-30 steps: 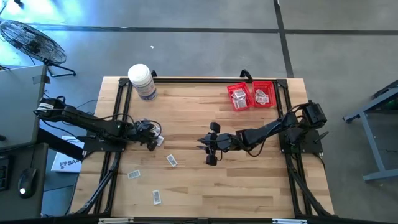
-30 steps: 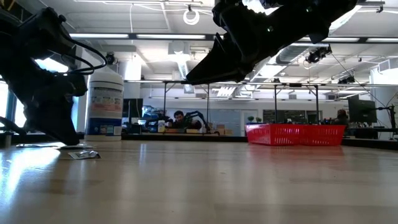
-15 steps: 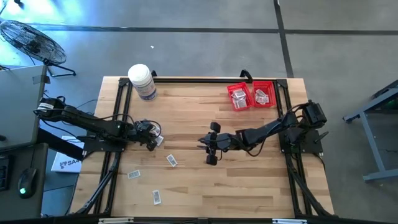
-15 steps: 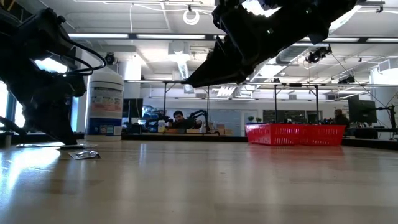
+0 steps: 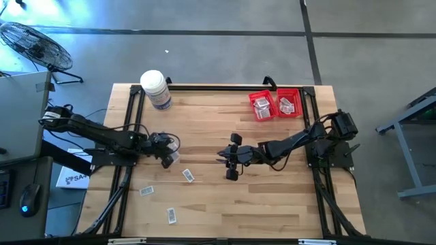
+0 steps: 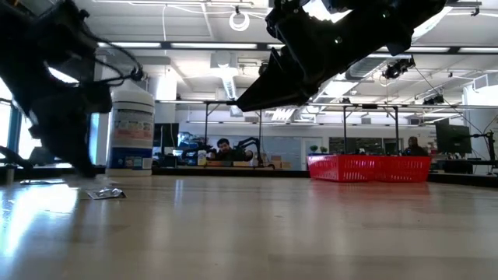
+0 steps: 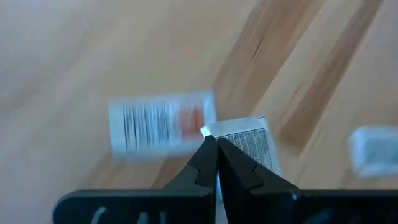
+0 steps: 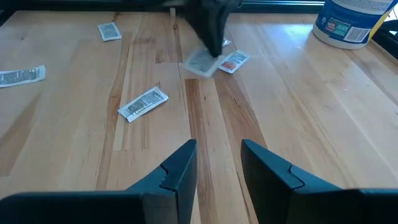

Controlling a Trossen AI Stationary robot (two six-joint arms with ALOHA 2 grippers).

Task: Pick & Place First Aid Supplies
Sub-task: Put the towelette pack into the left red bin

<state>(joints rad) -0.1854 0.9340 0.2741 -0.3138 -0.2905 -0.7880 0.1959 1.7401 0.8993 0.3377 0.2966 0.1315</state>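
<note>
Small white first aid packets lie on the wooden table. My left gripper (image 5: 167,155) is shut on one packet (image 7: 252,142) at the table's left middle. A second packet with a barcode and a red mark (image 7: 163,122) lies flat just beside it. More loose packets lie nearer the front: one (image 5: 188,175), another (image 5: 146,191) and a third (image 5: 172,216). My right gripper (image 5: 222,159) hovers open above the table's middle with nothing between its fingers (image 8: 180,168). My left gripper pinches the printed packet by one edge near a corner (image 7: 211,132) between its two fingertips. The fingers come from above, pointing down. The packet hangs tilted below the fingers (image 8: 200,62); whether its lower end is clear of the table I cannot tell.
A large white bottle (image 5: 155,88) stands at the far left. Two small red mesh baskets (image 5: 261,107) (image 5: 287,102) holding packets sit at the far right. Black frame rails run along the table's edges. Bare wood lies between the two grippers.
My left gripper has shut on the packet and has risen a little, its arm blurred with motion. The packet has come up tilted with it, while the red-marked packet beside it stays flat. My right gripper has kept still.
</note>
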